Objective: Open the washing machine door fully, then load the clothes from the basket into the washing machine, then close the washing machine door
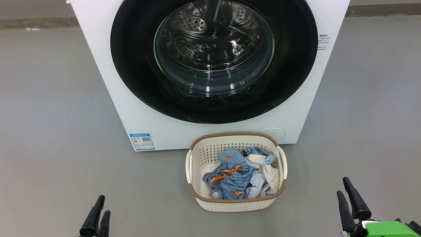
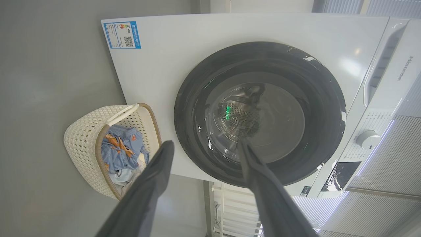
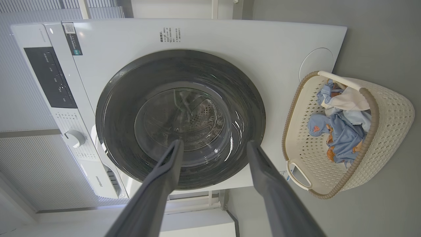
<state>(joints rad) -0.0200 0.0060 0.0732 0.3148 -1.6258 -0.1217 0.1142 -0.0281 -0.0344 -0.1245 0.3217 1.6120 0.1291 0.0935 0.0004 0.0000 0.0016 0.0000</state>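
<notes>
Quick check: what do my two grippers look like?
The left gripper and right gripper each have two long, slim, dark fingers tapering to rounded tips. A bright green block sits at the right one's base.

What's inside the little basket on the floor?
The basket holds a crumpled pile of clothes: light blue fabric with orange prints, plus pale blue and white pieces. Some bare basket floor shows beside them; anything under the pile is covered.
</notes>
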